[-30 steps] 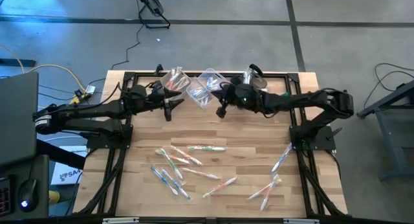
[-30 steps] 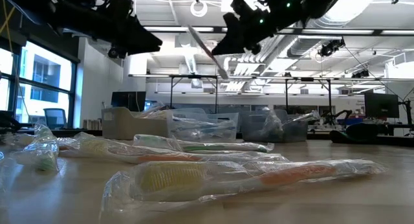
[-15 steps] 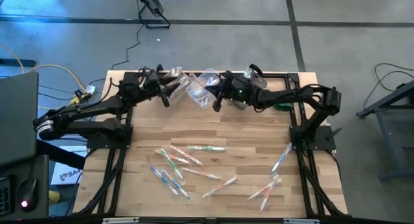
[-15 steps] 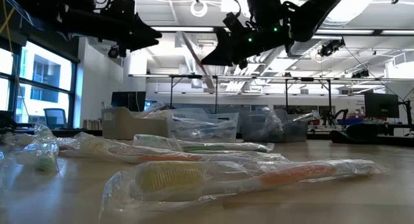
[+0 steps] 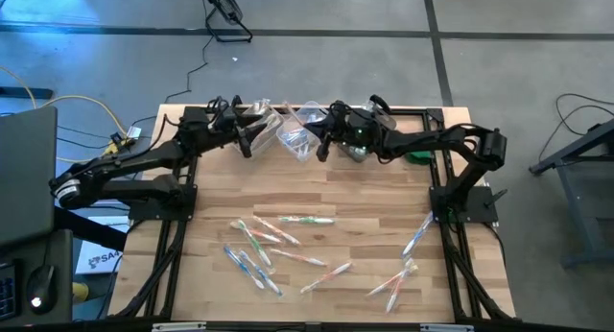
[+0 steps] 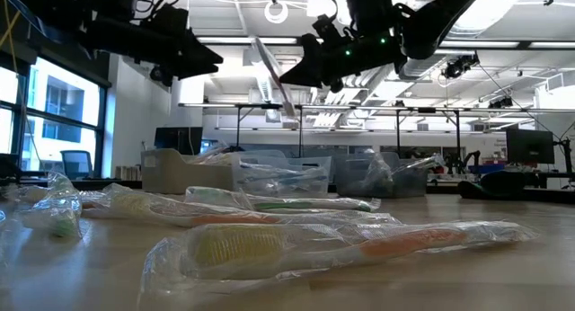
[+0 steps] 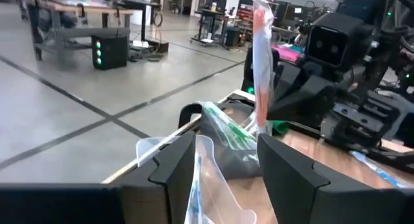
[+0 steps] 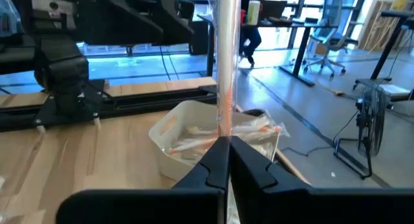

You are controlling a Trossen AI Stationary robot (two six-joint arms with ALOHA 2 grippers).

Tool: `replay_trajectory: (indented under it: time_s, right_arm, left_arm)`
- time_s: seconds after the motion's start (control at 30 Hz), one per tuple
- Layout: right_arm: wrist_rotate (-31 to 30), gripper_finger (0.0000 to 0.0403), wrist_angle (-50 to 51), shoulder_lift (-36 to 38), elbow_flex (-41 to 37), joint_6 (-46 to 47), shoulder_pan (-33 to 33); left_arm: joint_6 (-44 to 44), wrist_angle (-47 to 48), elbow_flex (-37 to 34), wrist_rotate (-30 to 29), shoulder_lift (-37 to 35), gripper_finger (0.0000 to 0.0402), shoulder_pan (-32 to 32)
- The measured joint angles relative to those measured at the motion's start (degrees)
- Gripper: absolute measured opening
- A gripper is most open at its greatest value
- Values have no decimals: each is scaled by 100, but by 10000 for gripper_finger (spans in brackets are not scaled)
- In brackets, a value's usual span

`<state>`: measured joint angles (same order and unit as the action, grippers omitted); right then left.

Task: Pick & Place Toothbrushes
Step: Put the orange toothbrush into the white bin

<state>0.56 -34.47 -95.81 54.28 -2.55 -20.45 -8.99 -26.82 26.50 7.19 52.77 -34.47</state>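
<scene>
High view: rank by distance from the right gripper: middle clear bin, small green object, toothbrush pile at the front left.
From the right gripper:
1. Middle clear bin, right beside it at the back edge.
2. Small green object, farther along the back, to the right.
3. Toothbrush pile, front left, farthest.

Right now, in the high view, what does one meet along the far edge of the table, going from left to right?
Left tool → clear bins → right tool, shut on an orange toothbrush → small green object.
</scene>
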Motion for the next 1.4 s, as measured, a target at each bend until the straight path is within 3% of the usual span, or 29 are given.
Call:
replay_trajectory:
  time_s: [0.23,0.57,1.4]
  right_arm:
    - [-42,3,76,0,0,-42,224]
    - [-59,3,80,0,2,-50,309]
    - [-57,3,84,0,2,-220,305]
  left_arm:
    - [163,-69,0,79,385,164,-1]
    - [183,-1899,0,1367,1405,164,-1]
    - [120,-2075,358,1582,1580,164,-1]
